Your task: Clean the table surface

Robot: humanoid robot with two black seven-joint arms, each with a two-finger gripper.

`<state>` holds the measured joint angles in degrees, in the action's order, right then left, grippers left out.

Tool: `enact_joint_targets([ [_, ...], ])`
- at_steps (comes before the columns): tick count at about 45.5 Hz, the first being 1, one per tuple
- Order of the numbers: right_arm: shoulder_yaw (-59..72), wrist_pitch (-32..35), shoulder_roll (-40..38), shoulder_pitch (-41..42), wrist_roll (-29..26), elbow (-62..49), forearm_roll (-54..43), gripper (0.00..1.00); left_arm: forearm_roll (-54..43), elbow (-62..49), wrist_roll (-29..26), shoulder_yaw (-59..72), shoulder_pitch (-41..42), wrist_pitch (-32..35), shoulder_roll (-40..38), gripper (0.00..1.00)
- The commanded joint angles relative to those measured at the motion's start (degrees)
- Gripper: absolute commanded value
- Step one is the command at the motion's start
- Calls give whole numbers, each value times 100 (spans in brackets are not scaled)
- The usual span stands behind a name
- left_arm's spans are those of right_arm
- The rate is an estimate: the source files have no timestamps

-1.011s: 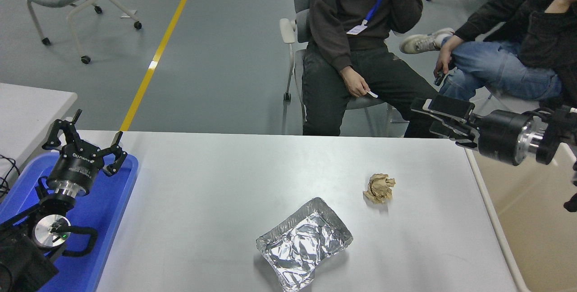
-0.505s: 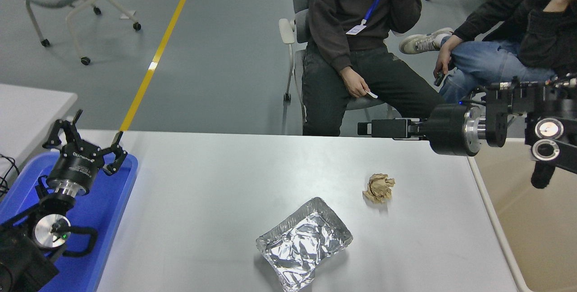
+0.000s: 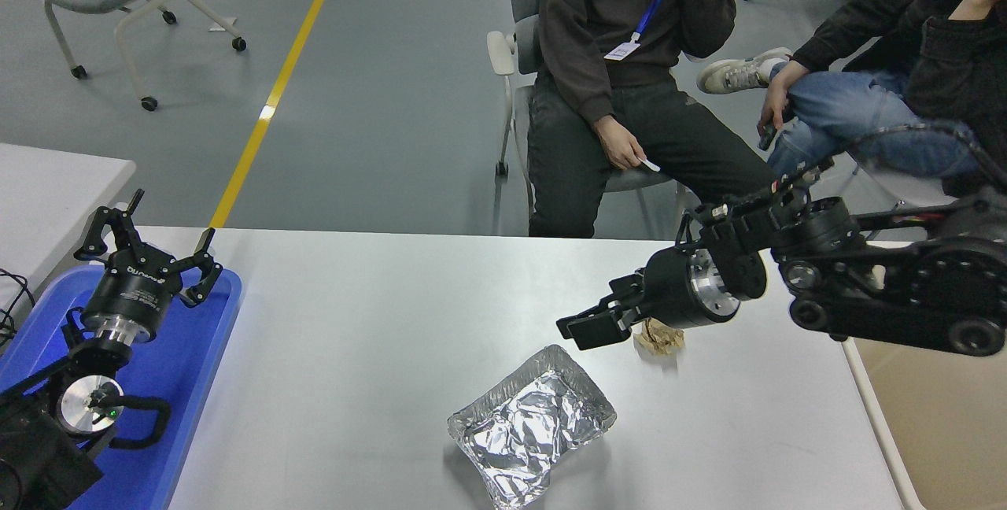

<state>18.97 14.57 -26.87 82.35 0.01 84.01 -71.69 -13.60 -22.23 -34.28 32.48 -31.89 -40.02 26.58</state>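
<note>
The table surface (image 3: 354, 337) is a wide grey-white top. A crumpled foil tray (image 3: 531, 423) lies on it near the front middle. Behind the tray sits a crumpled brown paper ball (image 3: 659, 339), partly covered by my right wrist. My right gripper (image 3: 586, 327) hangs well above the table, just left of the ball and above the foil tray's far corner, pointing left, open and holding nothing. My left gripper (image 3: 161, 238) is parked open over the blue tray (image 3: 189, 352) at the lower left.
A beige bin (image 3: 944, 415) stands off the table's right edge. Two people sit on chairs beyond the far edge, one (image 3: 621, 61) in the middle, the other (image 3: 889, 93) at the right. A second table corner (image 3: 55, 187) shows at the left.
My right arm has swung from the far right edge leftward and down over the table, ending with its gripper beside the paper ball. The left arm, the ball and the foil tray have not moved.
</note>
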Motion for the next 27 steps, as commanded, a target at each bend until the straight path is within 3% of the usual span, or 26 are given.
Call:
enact_joint_targets([
  [1,168,-15,429,-430,-71,-456,-108,100,7,0,0,4,-1,-6,-4,100],
  [9,72,-85,429,-842,-256,-605,-134,100,-2,0,0,4,-1,-6,-4,100],
  [15,63,-525,569,-1177,-291,-1000,-143,100,-2,0,0,4,-1,-6,-4,100],
  [27,54,-525,1087,-1511,-282,-1325,-143,100,-2,0,0,4,8,-6,-4,100],
])
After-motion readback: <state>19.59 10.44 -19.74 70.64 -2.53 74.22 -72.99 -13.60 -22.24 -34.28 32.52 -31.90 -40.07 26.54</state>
